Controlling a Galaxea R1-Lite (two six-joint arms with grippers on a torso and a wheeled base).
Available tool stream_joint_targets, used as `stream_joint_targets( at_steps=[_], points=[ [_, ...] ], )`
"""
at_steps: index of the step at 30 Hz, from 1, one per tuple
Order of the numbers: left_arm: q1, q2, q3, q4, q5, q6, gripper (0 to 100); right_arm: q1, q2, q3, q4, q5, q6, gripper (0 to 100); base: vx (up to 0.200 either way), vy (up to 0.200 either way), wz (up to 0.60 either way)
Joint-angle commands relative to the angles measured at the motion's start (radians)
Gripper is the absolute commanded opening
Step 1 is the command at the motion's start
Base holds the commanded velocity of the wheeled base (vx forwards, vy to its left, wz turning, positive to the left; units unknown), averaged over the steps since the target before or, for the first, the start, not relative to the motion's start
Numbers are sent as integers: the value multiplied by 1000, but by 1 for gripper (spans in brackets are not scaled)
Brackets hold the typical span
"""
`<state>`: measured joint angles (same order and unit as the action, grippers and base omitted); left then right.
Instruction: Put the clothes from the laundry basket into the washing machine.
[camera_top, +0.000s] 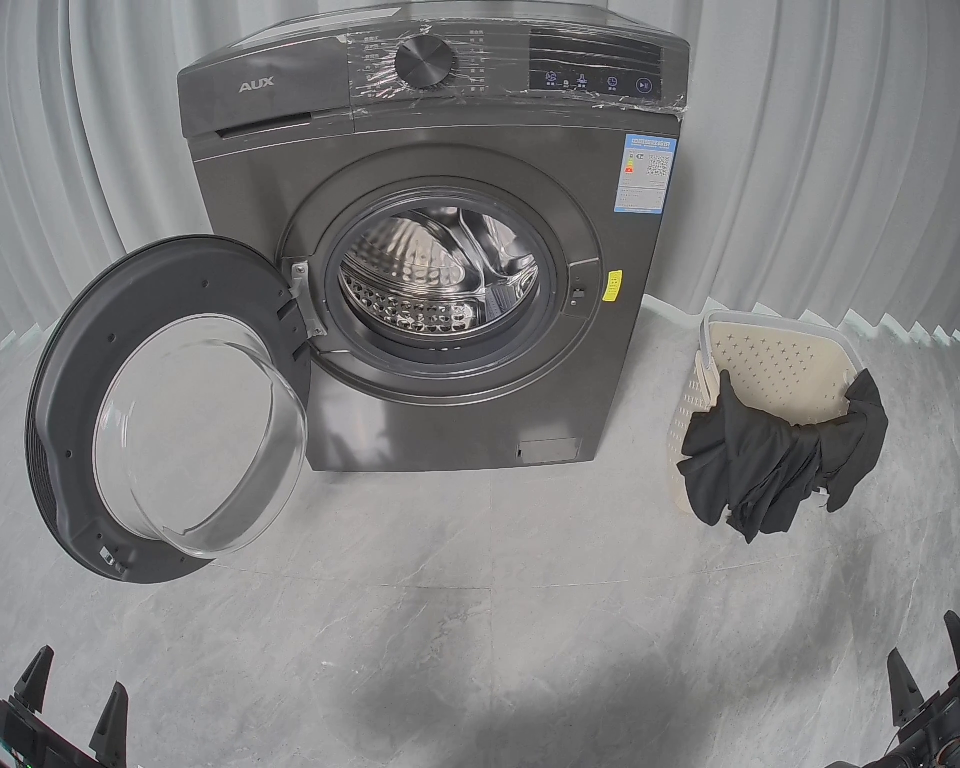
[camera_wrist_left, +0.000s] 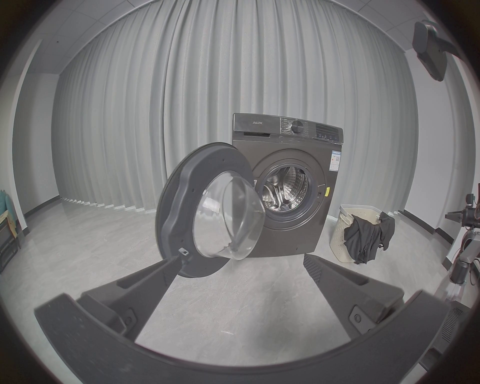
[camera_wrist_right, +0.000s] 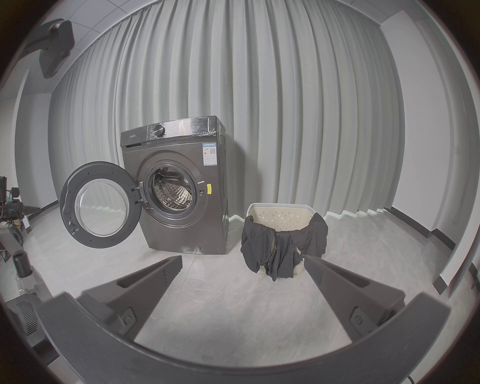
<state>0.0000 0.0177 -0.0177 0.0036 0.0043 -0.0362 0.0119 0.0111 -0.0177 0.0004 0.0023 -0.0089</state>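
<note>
Dark clothes (camera_top: 775, 460) hang over the front rim of the pale laundry basket (camera_top: 775, 358), which stands on the floor (camera_top: 500, 620) just right of the washing machine (camera_top: 450, 425). Its round door (camera_top: 70, 400) is swung wide open to the left, showing the steel drum (camera_top: 440, 270). The left pincer (camera_wrist_left: 242, 260) and the right pincer (camera_wrist_right: 242, 260) both gape wide, holding nothing, low and well apart from the basket.

head view looks down from close, both wrist views low, farther back, sharing washing machine (camera_top: 450, 425)

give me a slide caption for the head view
Open washing machine beside a laundry basket draped with dark clothes.
</note>
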Motion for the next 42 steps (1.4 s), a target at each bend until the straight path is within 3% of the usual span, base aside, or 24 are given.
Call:
stream_joint_targets(
  at_steps=[1, 17, 23, 42],
  points=[
    [0, -18, 16, -1, 0, -2, 100, 0, -11, 18, 0, 1, 0, 100, 200, 0, 0],
    [0, -18, 16, -1, 0, -2, 100, 0, -11, 18, 0, 1, 0, 100, 200, 0, 0],
    [0, -18, 16, -1, 0, -2, 100, 0, -11, 18, 0, 1, 0, 100, 0, 0, 0],
    [0, -18, 16, -1, 0, -2, 100, 0, -11, 18, 0, 1, 0, 100, 0, -200, 0]
  ],
)
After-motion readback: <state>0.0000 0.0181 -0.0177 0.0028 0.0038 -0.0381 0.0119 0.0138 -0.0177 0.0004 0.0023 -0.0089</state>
